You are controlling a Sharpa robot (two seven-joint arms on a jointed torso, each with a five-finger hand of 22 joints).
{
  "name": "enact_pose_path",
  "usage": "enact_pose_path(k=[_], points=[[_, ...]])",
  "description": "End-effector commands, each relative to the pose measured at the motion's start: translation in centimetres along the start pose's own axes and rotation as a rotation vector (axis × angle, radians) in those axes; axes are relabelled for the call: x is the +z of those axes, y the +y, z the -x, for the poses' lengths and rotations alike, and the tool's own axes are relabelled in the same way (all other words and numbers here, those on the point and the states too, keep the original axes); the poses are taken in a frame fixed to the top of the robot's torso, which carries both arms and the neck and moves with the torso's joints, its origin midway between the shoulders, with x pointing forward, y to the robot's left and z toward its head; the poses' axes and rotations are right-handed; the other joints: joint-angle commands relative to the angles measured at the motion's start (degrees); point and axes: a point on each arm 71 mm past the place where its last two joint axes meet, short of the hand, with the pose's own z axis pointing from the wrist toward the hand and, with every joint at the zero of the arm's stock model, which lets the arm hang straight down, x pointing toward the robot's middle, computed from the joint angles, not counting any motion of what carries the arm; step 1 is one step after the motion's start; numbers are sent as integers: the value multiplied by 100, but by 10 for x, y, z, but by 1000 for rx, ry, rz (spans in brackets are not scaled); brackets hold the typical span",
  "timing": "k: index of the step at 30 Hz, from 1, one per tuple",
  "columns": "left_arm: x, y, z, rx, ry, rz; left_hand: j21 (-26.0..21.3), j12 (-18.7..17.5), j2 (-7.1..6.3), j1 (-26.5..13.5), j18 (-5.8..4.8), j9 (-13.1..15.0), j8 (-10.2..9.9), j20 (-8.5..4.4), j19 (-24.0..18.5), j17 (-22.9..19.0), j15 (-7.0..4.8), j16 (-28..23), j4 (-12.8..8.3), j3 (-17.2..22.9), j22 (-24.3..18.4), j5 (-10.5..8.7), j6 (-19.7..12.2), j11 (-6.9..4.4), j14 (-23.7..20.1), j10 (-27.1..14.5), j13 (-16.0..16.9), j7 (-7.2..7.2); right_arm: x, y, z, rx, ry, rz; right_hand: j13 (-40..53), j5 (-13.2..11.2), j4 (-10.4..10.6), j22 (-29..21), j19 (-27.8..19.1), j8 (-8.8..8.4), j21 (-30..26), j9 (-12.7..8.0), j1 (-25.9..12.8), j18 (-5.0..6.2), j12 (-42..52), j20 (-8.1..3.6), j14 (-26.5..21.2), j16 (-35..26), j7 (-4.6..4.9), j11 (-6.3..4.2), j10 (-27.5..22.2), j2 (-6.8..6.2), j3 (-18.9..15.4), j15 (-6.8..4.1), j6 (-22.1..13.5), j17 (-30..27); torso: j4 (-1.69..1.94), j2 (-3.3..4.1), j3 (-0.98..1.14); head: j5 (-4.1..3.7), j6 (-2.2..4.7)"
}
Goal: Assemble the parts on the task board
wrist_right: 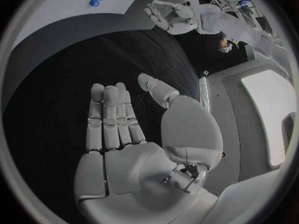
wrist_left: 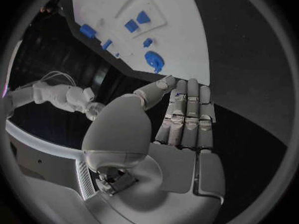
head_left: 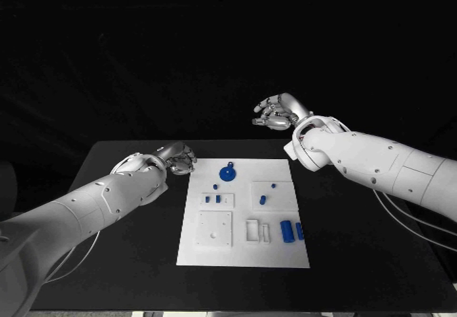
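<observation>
Near the task board's far-left corner, your empty, part-open left hand sits just beside the round blue part, nearer than your raised, empty, straight-fingered right hand.

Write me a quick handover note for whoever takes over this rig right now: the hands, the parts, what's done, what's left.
Left robot hand: empty, fingers extended together, beside the task board's far left corner.
Right robot hand: empty, raised beyond the board's far edge.
Parts: round blue piece at the far edge, small blue pieces mid-board, two blue cylinders at the right edge.
Done: cannot tell whether any part is seated.
Left: assembly, neither hand holds a part.
</observation>
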Motion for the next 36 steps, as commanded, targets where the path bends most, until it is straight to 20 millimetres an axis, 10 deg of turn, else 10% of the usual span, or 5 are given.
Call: enact_pose_path(k=[1,14,36], points=[[-5,2,10,-218,-69,26,39,32,-8,-128,78,0,13,3,34,15,-24,7,34,-37,133,-11,-15,4,28,-33,0,57,-4,-5,-14,-70,170,42,-346,47,-58,117,72,23,24,2,-5,120,-395,-19,63,42,41,27,72,66,-27,-3,-7,-22,61,-110,-12,-29,-22],[-37,0,18,-766,-35,39,-32,1,108,-436,77,1,13,56,-76,-8,41,-135,40,-151,97,62,-58,128,-125,-362,-49,114,-33,-48,-39,-412,348,29,-990,87,-216,117,404,172,114,56,237,120,-1204,-164,338,265,-35,59,330,99,-17,15,157,-28,143,-421,-36,-284,-121],[-87,-9,1,-1017,37,-19,-452,21,130,-670,240,20,28,443,-460,-384,433,-914,0,-628,44,238,-196,259,-842,-818,-52,147,-56,-87,-80,-678,445,-74,-1591,-768,89,121,466,103,52,-20,471,120,-1976,-164,385,293,9,181,454,-466,349,134,56,-133,197,-771,-60,-392,-258]])
